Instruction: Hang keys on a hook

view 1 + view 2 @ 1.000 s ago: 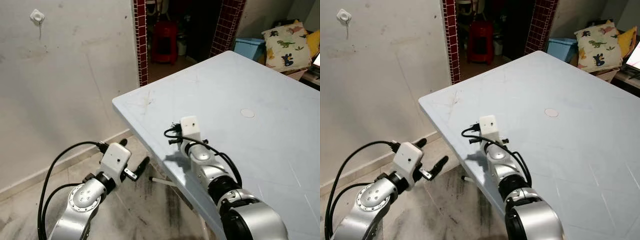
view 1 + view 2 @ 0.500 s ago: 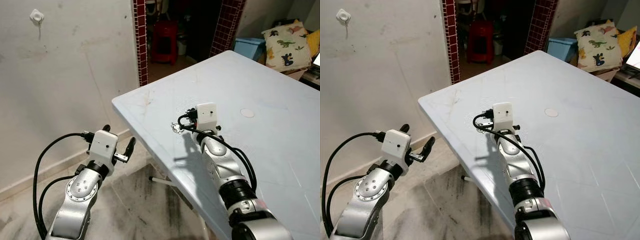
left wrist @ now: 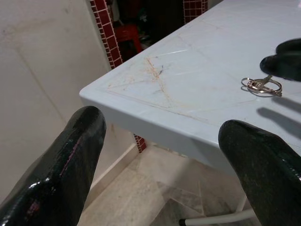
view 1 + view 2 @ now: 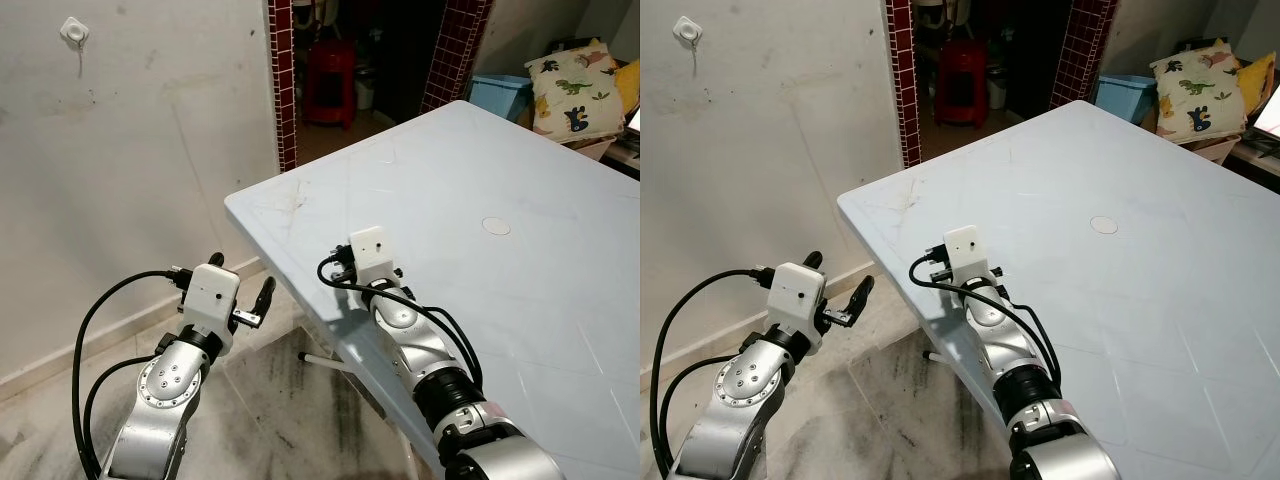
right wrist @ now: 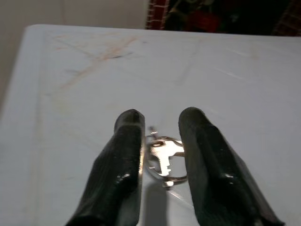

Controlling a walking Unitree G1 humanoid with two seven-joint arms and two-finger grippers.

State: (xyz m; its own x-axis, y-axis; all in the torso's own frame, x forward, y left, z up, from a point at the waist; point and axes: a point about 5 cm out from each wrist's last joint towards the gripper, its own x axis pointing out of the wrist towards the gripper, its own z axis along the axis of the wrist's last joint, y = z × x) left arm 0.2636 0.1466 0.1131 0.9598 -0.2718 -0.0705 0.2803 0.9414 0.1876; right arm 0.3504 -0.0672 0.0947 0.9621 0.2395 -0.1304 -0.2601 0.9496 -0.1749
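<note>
The keys (image 5: 162,157), a silver ring with a small key, lie flat on the pale blue table (image 4: 520,160) near its front-left corner. My right gripper (image 5: 160,115) hovers just over them, open with a narrow gap, one black finger on each side of the ring. In the left eye view its wrist camera (image 4: 368,248) hides the fingers. The keys (image 3: 262,85) also show on the tabletop in the left wrist view. My left gripper (image 4: 242,278) is open and empty, held below and left of the table corner. A white hook (image 4: 73,33) is fixed high on the wall at far left.
The table's edge and corner (image 3: 94,94) lie between my two arms. A white leg bar (image 4: 325,362) runs under the table above stained floor tiles. Behind are a dark doorway between red tiled pillars (image 4: 282,80), a red stool (image 4: 330,80), a blue bin (image 4: 498,95) and a dinosaur cushion (image 4: 575,90).
My right arm reached forward over the table, then drew back over the keys. My left gripper lifted and turned toward the table corner, then held about still.
</note>
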